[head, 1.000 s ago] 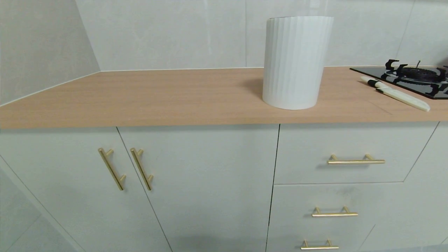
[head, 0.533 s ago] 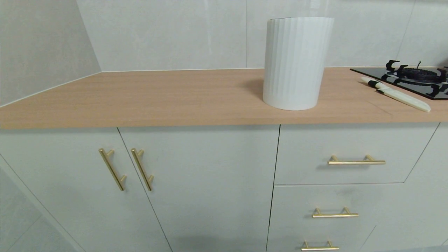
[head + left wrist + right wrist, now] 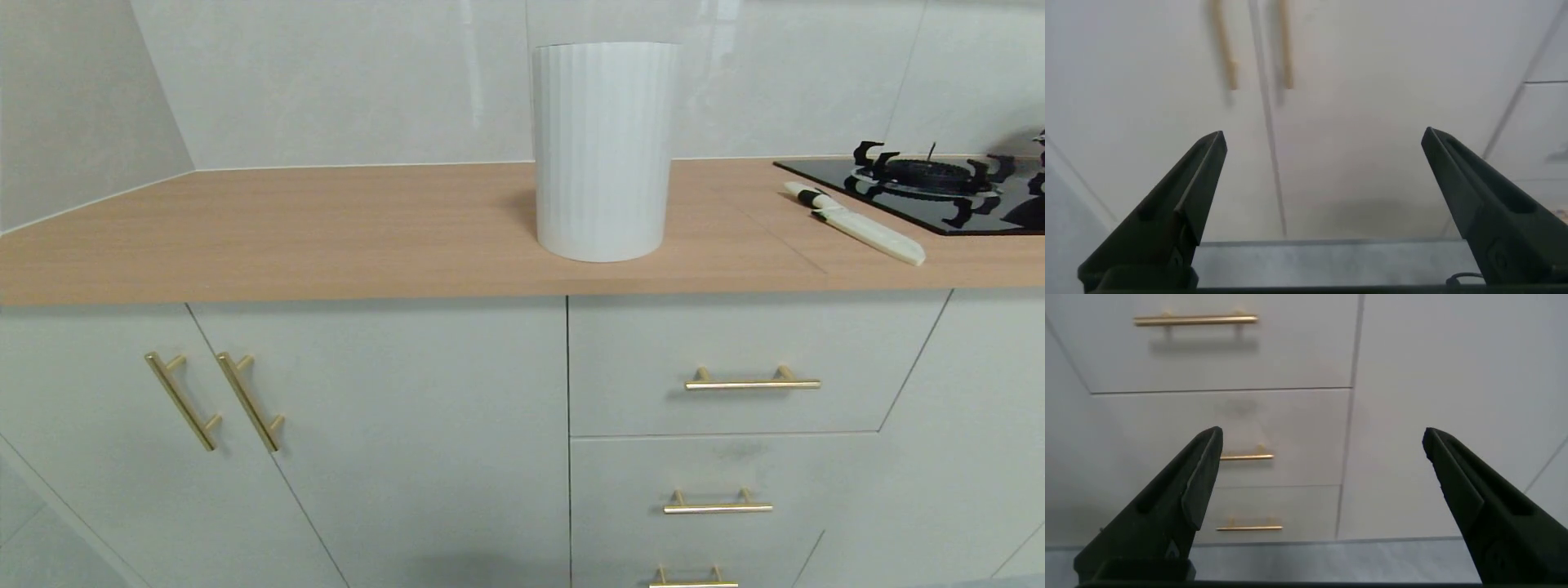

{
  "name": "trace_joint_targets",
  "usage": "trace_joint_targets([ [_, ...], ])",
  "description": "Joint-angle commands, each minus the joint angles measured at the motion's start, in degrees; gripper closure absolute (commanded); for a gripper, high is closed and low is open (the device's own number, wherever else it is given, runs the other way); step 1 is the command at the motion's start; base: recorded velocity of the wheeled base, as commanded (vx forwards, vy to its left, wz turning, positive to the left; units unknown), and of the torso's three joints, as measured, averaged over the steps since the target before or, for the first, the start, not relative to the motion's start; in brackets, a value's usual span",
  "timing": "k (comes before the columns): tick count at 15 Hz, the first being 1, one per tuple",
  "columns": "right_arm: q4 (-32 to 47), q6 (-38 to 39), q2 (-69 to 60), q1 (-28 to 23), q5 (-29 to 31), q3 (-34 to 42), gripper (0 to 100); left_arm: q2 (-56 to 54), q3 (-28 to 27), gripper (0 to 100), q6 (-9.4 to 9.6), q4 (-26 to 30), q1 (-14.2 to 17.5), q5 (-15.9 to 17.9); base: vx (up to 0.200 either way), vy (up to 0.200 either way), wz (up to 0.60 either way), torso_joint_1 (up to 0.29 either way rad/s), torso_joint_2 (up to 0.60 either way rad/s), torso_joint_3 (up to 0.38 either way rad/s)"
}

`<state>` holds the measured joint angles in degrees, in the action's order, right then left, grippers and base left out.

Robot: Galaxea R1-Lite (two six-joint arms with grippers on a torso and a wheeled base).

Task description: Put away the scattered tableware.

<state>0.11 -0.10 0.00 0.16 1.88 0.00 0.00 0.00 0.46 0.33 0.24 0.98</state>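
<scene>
While both arms hang low before the cabinet fronts:
Left gripper (image 3: 1321,139): jaws wide apart, empty, facing door handles (image 3: 1226,49).
Right gripper (image 3: 1321,433): jaws wide apart, empty, facing drawers (image 3: 1208,355).
Holder (image 3: 602,155): white, ribbed, upright, mid-counter (image 3: 326,237).
Knife (image 3: 857,224): flat on counter, right of holder, beside hob (image 3: 922,184); lies diagonally, banded end rearward; up and rightward of both grippers, so right arm judged nearer.

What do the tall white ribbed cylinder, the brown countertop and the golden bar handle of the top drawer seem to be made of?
Tall white ribbed cylinder: probably matte ceramic or plastic; it is opaque, with fine vertical ribs and a soft, even sheen.
Brown countertop: wood or wood-look laminate; it has straight grain lines and a flat matte face.
Golden bar handle: likely brass-coloured metal; it is a thin bar with a bright highlight.
</scene>
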Motion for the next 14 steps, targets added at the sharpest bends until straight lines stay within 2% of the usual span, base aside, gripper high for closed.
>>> trace_joint_targets([
  [1,-0.02,-0.08,0.09,0.02,0.06,0.0,0,0.0,0.0,0,-0.02,0.02,0.02,-0.01,0.0,0.0,0.0,0.0,0.0,0.0],
  [8,-0.02,-0.08,0.09,0.02,0.06,0.0,0,0.0,0.0,0,-0.02,0.02,0.02,-0.01,0.0,0.0,0.0,0.0,0.0,0.0],
  [12,-0.02,-0.08,0.09,0.02,-0.03,0.0,0,0.0,0.0,0,-0.02,0.02,0.02,-0.01,0.2,0.0,0.0,-0.002,0.0,0.004],
  [14,-0.02,-0.08,0.09,0.02,-0.03,0.0,0,0.0,0.0,0,-0.02,0.02,0.02,-0.01,0.0,0.0,0.0,0.0,0.0,0.0],
])
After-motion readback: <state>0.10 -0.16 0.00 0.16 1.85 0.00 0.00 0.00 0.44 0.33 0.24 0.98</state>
